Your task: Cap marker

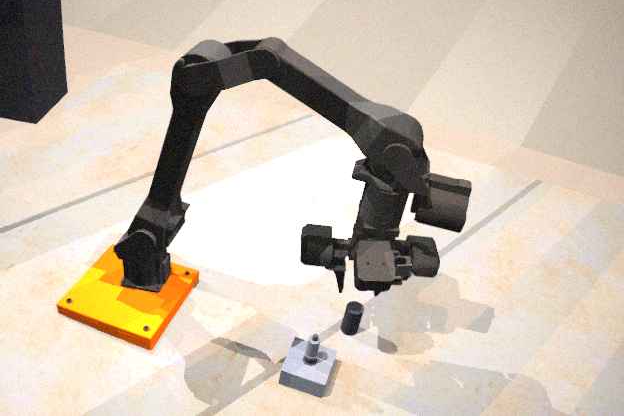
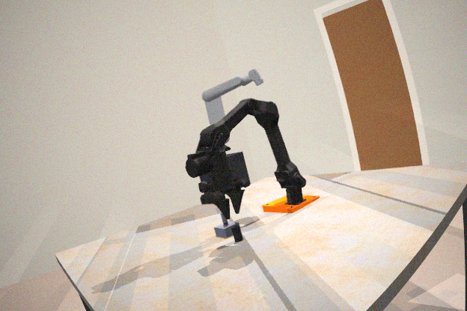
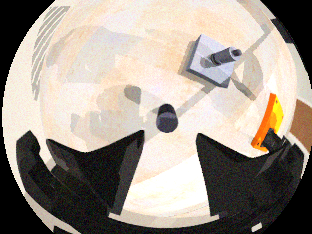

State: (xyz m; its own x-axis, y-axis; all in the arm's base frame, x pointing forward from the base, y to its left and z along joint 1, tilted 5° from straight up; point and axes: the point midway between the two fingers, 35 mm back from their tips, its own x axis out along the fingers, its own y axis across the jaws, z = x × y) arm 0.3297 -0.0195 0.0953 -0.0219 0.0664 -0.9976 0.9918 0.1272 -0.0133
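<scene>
The dark cap [image 1: 351, 318] [image 2: 237, 232] [image 3: 167, 119] stands upright on the table beside the holder block. The grey holder block [image 1: 303, 374] [image 2: 222, 230] [image 3: 208, 70] holds the marker [image 1: 312, 348] [image 2: 224, 220] [image 3: 226, 55] upright, its tip bare and pointing up. My gripper [image 1: 358, 292] [image 2: 233, 215] [image 3: 171, 136] is open and empty, pointing down, and hangs above the table near the cap. In the wrist view the cap shows just ahead of the gap between the fingertips. Nothing of the cap or the marker is touched by the fingers.
The arm's orange base plate [image 1: 108, 323] [image 2: 277, 208] [image 3: 264, 127] lies on the table, to the left in the top view. A black pedestal [image 1: 30, 33] stands behind it. A grey arm [image 2: 226, 87] stands in the background beyond my arm in the exterior view.
</scene>
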